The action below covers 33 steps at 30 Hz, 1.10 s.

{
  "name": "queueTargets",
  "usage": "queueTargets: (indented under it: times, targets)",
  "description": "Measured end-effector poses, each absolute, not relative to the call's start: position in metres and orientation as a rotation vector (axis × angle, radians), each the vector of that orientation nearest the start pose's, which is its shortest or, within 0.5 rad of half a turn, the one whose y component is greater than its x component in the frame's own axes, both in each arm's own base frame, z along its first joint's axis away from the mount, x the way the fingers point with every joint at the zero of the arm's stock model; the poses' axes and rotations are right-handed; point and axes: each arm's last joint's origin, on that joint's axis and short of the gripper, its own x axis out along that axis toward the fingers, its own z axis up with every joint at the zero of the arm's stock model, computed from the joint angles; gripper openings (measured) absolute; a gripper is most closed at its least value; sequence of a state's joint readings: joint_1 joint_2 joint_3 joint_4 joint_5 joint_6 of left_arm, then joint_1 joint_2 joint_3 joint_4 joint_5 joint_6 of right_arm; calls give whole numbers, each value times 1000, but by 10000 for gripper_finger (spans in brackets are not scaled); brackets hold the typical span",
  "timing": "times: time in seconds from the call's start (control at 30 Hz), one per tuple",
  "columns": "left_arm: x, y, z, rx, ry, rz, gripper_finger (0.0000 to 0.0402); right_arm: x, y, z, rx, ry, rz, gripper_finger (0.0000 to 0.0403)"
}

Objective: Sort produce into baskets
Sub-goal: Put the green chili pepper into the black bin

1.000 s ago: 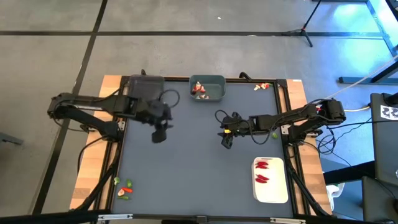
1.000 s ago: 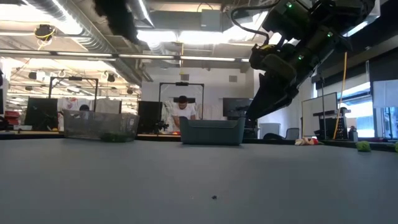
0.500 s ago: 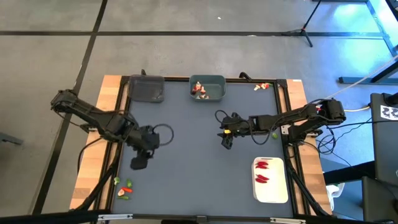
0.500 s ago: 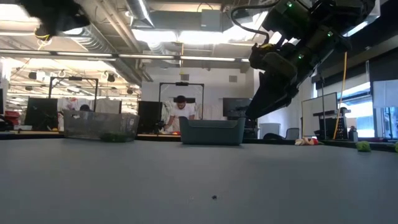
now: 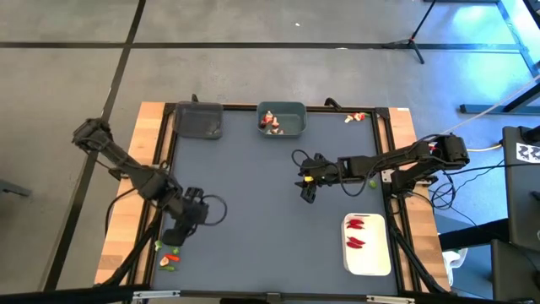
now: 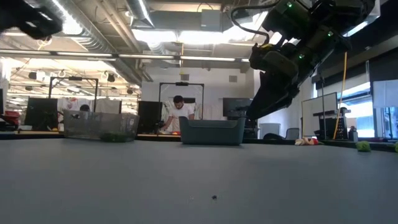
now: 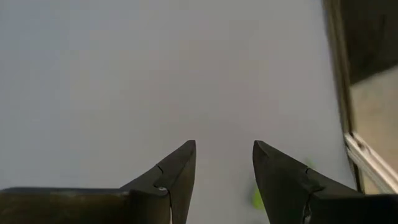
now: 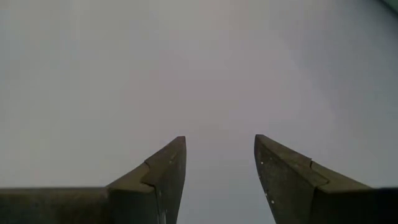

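Observation:
Small green and red produce pieces [image 5: 170,253] lie at the near left corner of the mat. My left gripper [image 5: 175,236] hovers part open, high above the mat and still short of them; one green piece [image 7: 257,198] shows beside its finger, untouched. My right gripper [image 5: 307,191] is open and empty over the middle right of the mat, raised in the low view [image 6: 273,68]. The dark grey bin [image 5: 200,121] and the grey-teal bin [image 5: 283,119], which holds several pieces, stand at the far edge. The white tray [image 5: 369,246] at the near right holds red chilies [image 5: 355,233].
More pieces lie at the far right corner [image 5: 358,117], and a green one [image 5: 371,183] sits by the right arm. A raised frame [image 5: 165,169] borders the mat. People and desks show in the room beyond [image 6: 178,112]. Bare mat lies between the arms.
My left gripper has swung from beside the dark grey bin at the far edge toward the near left corner and now stands close to the produce pieces there. My right arm has kept still.

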<state>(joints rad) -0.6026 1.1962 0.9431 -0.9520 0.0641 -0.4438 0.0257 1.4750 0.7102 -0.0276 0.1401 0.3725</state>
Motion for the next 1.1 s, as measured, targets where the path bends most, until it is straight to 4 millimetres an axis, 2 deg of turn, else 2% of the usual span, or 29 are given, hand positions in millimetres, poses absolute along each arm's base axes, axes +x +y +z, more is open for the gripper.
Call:
queueTargets:
  times: [0.3,0.53,0.87,1.1]
  targets:
    - [164,-150,238,107,1351,-434,155,281,3,171,279,754,-265,191]
    - [161,-173,213,178,1484,-491,155,281,5,171,296,752,-261,191]
    - [154,-206,180,325,1552,-627,155,282,6,172,299,738,-263,191]
    - [143,-218,164,421,1605,-659,155,282,6,172,294,732,-270,191]
